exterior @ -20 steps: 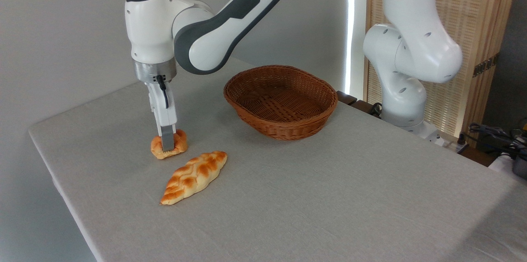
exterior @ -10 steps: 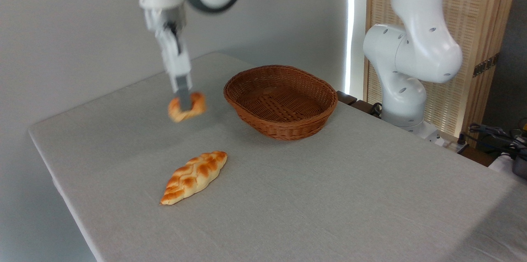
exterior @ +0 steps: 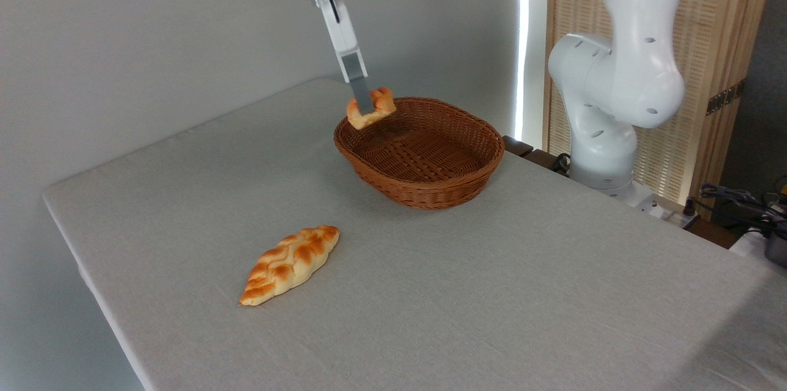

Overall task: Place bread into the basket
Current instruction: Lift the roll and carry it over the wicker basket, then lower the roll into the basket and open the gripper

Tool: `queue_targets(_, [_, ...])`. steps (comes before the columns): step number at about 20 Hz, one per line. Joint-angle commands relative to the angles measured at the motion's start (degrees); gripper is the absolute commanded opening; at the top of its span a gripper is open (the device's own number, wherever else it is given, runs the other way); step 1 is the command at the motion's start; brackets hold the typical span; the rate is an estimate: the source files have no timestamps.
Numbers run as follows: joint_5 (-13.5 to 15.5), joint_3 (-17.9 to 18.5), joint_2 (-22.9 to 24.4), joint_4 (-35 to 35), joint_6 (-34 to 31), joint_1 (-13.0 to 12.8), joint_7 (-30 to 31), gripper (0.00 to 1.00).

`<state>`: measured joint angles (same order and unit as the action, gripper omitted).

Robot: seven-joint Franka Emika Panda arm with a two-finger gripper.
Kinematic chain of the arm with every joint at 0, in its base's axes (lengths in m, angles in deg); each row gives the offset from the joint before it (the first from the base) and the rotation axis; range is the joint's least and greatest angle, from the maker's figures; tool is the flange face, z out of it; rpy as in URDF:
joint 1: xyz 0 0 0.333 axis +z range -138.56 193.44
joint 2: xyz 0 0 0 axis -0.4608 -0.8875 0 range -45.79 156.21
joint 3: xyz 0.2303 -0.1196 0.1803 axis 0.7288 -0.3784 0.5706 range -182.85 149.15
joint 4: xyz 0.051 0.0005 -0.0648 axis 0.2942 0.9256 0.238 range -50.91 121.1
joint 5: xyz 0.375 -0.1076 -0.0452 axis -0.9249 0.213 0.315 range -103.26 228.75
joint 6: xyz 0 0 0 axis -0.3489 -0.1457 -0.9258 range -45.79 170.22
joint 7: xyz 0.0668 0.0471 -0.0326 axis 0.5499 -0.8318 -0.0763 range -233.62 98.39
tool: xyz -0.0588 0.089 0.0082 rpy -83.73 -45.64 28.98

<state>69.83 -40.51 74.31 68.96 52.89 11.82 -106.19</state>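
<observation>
Fixed camera: the gripper point(exterior: 367, 107), tilted on a slanted wrist, is clenched on the bread point(exterior: 371, 112), a small knotted bun held in the air right at the basket point(exterior: 420, 150), over its far-left rim and clear of the weave. Only one grey finger point(exterior: 361, 91) shows in front of the bun; the other is hidden behind it, so the depth of the pinch can't be judged. Risks, as a judgement: the bun looks to hang over the rim rather than the basket's middle, so letting go here could drop it on the edge and send it rolling out onto the table point(exterior: 467, 292) w/ nothing to stop it. The slanted hold could also let it slip or twist in transit. Coming down too soon might catch the rim and shove or tip the light basket. The long braided loaf point(exterior: 289, 264) lies well apart from the basket, toward the near-left, out of the way, and isn't the target.
</observation>
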Motion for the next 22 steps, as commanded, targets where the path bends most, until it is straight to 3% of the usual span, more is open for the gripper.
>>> queue_targets(1, [0.74, 0.73, 0.15, 3.04, 0.06, -3.01, 0.70, 0.70])
queue_targets(2, [0.74, 0.64, 0.14, 3.31, 0.41, -3.02, 0.70, 0.85])
queue_targets(3, [0.74, 0.55, 0.06, 3.31, 0.67, -3.02, 0.70, 0.94])
queue_targets(5, [0.74, 0.55, -0.03, 3.31, 1.46, -3.02, 0.70, 1.00])
queue_targets(9, [2.32, 0.46, -0.65, 3.31, 1.82, -3.37, 0.70, 1.00])
queue_targets(17, [2.33, 0.55, -0.82, 2.52, 1.73, -3.45, 0.87, 1.00])
queue_targets(19, [2.33, 1.07, -0.82, 0.07, 1.47, -3.37, 1.40, 1.00])
queue_targets(22, [1.98, 2.91, -1.35, -6.24, 0.33, -1.27, 3.77, 1.00])
